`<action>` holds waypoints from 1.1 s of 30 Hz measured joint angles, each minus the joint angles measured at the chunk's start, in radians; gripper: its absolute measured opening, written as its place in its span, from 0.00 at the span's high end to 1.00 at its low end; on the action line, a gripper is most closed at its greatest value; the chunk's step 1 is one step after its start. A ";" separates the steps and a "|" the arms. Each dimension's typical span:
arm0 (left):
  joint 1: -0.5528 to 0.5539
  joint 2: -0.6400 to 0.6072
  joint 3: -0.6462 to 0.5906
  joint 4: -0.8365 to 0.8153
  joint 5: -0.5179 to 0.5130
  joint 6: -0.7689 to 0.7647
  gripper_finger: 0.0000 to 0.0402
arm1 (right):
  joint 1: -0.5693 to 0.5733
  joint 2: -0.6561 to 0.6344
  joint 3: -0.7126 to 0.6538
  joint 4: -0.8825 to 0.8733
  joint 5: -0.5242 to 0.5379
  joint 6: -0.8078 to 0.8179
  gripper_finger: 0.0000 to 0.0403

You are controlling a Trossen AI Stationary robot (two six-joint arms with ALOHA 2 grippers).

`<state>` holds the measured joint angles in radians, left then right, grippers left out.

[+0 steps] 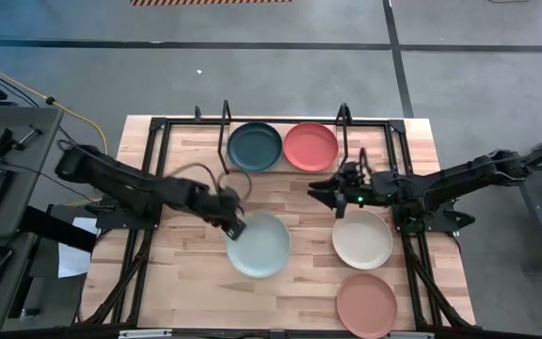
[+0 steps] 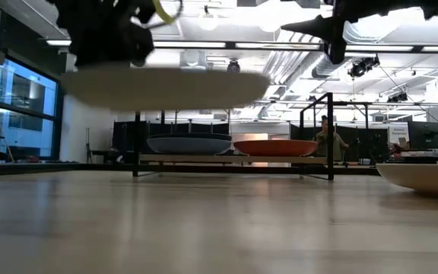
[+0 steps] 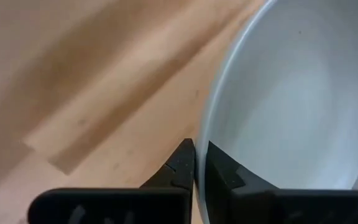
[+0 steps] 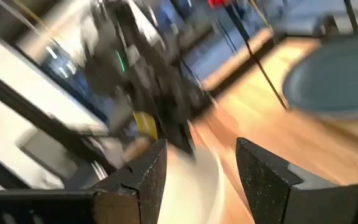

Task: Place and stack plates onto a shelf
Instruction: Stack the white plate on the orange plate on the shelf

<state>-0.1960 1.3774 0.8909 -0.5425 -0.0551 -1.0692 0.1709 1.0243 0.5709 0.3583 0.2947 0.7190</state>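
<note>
My left gripper (image 1: 236,224) is shut on the pale mint plate (image 1: 260,247), which hangs clear above the table in the low view (image 2: 166,85). The shelf (image 1: 280,121) stands at the table's far side, with a dark blue plate (image 1: 255,146) and a coral red plate (image 1: 310,146) resting side by side on its board. My right gripper (image 1: 320,189) is open and holds nothing; it hovers in front of the coral plate, right of the mint plate. Its open fingers show in the right wrist view (image 4: 197,168). My left gripper pinches the mint plate's rim (image 3: 205,134) at the plate's left far side. One finger (image 3: 182,163) is outside the rim and the other (image 3: 221,167) inside the bowl. The fingers slant down from the table's left. The plate is lifted clear and about level.
A cream plate (image 1: 362,238) and a terracotta pink plate (image 1: 366,304) lie on the table's right near part. The shelf's black upright loops (image 1: 224,113) rise at its left and right ends. Black frame rails (image 1: 149,188) run along both table sides. A person (image 2: 327,137) sits far behind.
</note>
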 joint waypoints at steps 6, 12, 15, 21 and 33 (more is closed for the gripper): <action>0.089 -0.160 0.000 -0.101 -0.043 0.016 0.99 | 0.017 0.116 0.217 -0.428 0.003 0.013 0.57; 0.147 -0.171 0.000 -0.148 -0.054 0.036 1.00 | -0.004 0.296 0.405 -0.628 0.026 0.169 0.57; 0.157 -0.152 0.000 -0.138 -0.053 0.041 1.00 | -0.010 0.379 0.467 -0.639 0.026 0.202 0.57; 0.171 -0.143 0.000 -0.114 -0.062 0.052 1.00 | -0.027 0.514 0.552 -0.683 0.015 0.226 0.57; 0.171 -0.139 0.001 -0.080 -0.068 0.052 1.00 | -0.054 0.599 0.576 -0.695 0.010 0.269 0.62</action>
<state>-0.0246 1.2381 0.8915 -0.6220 -0.1229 -1.0168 0.1173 1.6234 1.1473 -0.3367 0.3049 0.9881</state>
